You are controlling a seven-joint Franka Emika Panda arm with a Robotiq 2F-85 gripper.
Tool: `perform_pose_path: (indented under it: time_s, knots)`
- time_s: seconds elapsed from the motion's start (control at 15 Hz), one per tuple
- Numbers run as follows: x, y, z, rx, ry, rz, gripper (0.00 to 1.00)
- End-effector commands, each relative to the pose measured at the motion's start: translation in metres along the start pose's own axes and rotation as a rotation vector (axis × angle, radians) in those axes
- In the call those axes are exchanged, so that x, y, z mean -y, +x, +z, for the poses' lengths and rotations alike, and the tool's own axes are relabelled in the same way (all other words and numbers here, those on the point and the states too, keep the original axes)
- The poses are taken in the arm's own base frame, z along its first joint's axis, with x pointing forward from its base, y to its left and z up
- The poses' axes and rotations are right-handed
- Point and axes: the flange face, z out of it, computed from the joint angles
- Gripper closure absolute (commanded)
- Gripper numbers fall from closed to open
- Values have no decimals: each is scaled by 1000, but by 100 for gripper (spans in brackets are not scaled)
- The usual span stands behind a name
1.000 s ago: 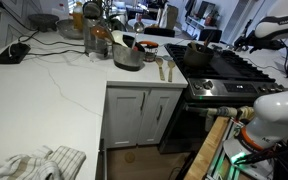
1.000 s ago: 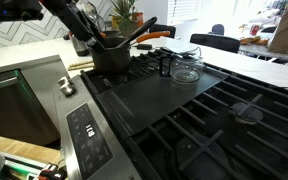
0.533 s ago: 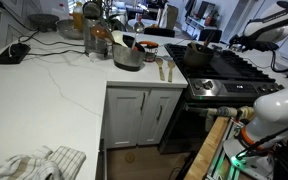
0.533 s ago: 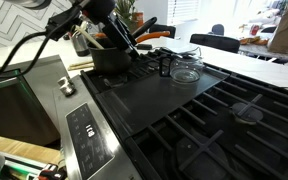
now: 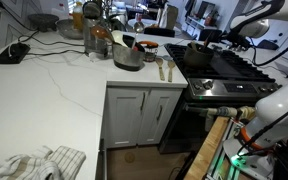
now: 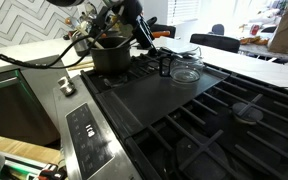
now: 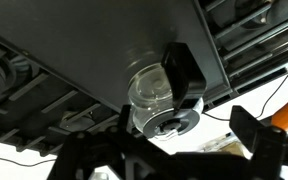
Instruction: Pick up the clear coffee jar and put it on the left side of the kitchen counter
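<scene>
1. On the black stove top (image 6: pixel 184 110), near its far edge, the coffee jar (image 6: pixel 187 71) is sitting upright, its black handle (image 7: pixel 184 72) showing in the wrist view.
2. Just beside it a burner grate (image 6: pixel 162 66) is standing, and beyond that a black pot (image 6: pixel 111 56) is holding dark utensils (image 6: pixel 144 28).
3. Above the jar the hand (image 6: pixel 142 38) is hovering. In the wrist view its fingers (image 7: pixel 250 135) are looking spread apart, gripping nothing.
4. Round glass is likely slippery, so a pinch on the body could be pushing the jar sideways into the grate. The handle or rim is looking like the safer hold.
5. Carrying the jar low would be risking a knock against the pot or its utensils on the way to the white table (image 5: pixel 54 95), which could be tipping either one over.
</scene>
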Motion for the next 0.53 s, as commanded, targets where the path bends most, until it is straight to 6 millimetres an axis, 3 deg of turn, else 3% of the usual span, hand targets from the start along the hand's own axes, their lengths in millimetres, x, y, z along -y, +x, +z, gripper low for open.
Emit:
perform_pose_path:
  time_s: [0.0, 0.47]
  knots:
    - [18, 18, 29, 20, -7, 40, 0]
    - [30, 17, 68, 70, -18, 66, 0]
